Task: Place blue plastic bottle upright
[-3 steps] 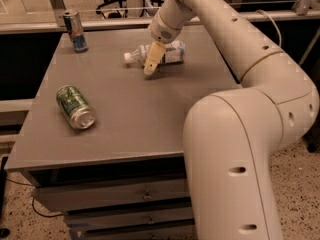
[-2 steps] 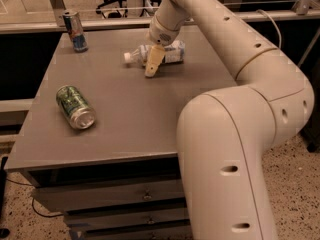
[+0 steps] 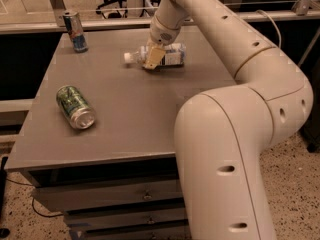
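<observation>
Bottle status: the blue plastic bottle (image 3: 171,54) lies on its side toward the far edge of the grey table (image 3: 130,119), white cap pointing left, label end to the right. Gripper (image 3: 152,58) is down at the bottle's neck end, between cap and label, covering part of the clear body; from my view I cannot tell whether it is clamped on the bottle or open. I note a slim blue-and-silver can (image 3: 75,31) upright at the far left corner and a green can (image 3: 75,107) on its side near the left front, both well apart from the bottle.
</observation>
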You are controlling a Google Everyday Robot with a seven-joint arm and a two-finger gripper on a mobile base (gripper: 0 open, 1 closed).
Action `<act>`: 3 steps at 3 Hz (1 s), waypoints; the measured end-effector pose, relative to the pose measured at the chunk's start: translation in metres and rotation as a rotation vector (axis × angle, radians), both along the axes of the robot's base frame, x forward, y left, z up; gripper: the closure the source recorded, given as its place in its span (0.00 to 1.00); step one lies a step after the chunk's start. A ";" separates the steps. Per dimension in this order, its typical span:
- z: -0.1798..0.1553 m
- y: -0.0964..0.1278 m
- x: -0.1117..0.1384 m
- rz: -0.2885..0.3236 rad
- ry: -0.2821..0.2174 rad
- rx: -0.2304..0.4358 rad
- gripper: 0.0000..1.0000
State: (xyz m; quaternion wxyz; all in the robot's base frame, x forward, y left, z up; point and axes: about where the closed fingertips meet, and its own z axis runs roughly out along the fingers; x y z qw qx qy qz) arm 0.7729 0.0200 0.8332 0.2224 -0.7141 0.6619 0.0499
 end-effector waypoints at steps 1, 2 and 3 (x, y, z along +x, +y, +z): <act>0.000 0.000 0.000 0.000 0.000 0.000 0.87; 0.038 0.003 -0.016 0.032 -0.034 0.088 1.00; 0.078 -0.001 -0.035 0.040 -0.042 0.231 1.00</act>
